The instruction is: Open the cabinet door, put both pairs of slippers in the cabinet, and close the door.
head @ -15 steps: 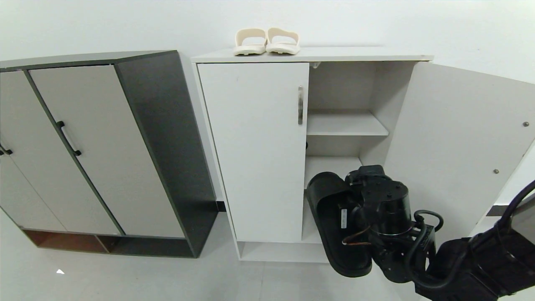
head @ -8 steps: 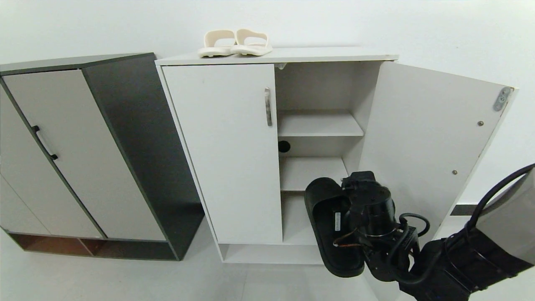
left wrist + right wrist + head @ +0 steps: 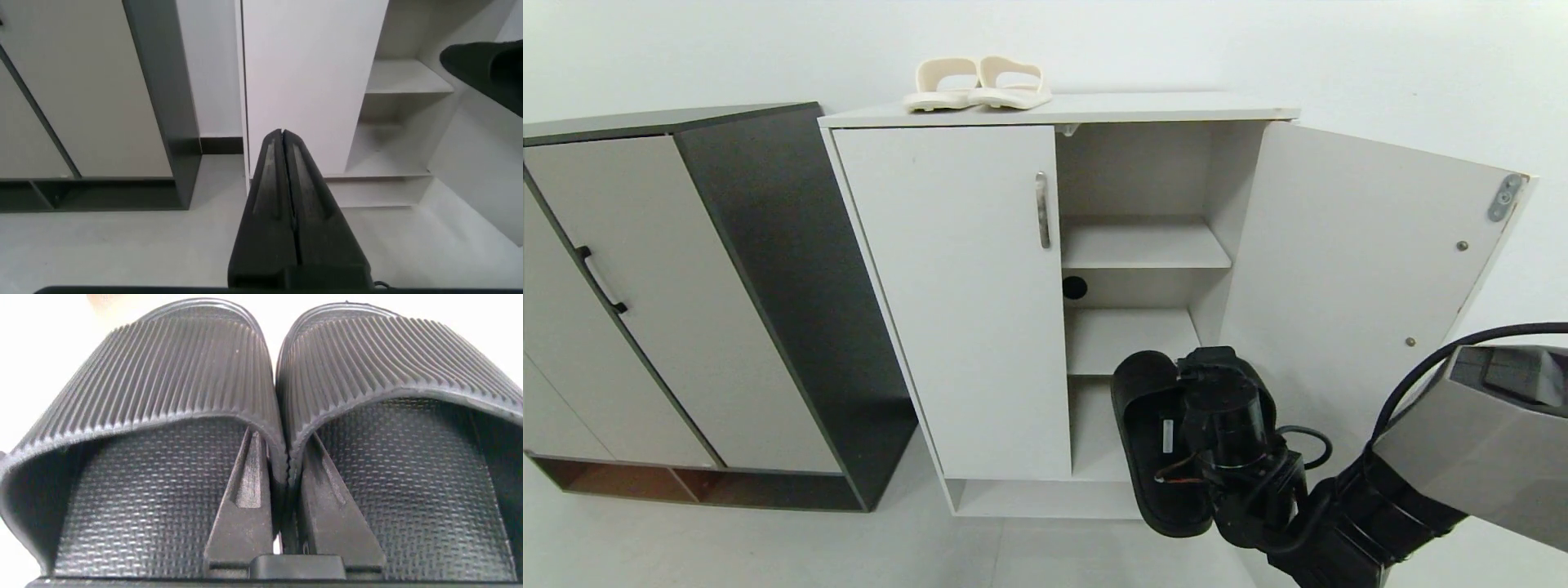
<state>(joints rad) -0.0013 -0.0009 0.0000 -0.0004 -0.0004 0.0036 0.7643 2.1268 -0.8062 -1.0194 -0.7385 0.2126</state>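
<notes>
My right gripper (image 3: 279, 469) is shut on a pair of black slippers (image 3: 1156, 441), pinching their adjoining inner edges together; the ribbed straps (image 3: 188, 376) arch over its fingers (image 3: 243, 498). The pair is held side by side, footbeds up, in front of the lower part of the white cabinet's open right half. The cabinet (image 3: 1094, 104) has its right door (image 3: 1356, 269) swung wide and its left door (image 3: 964, 302) closed. Inside are bare shelves (image 3: 1143, 245). A cream pair of slippers (image 3: 977, 82) lies on the cabinet top. My left gripper (image 3: 283, 155) is shut and empty, low above the floor before the cabinet.
A grey and dark cabinet (image 3: 686, 294) with closed doors stands just left of the white one. The pale floor (image 3: 768, 547) spreads in front of both. A white wall (image 3: 1380, 49) is behind.
The camera has shifted, so the cabinets sit further left in the picture. My right arm has carried the black slippers slightly left and closer to the cabinet opening.
</notes>
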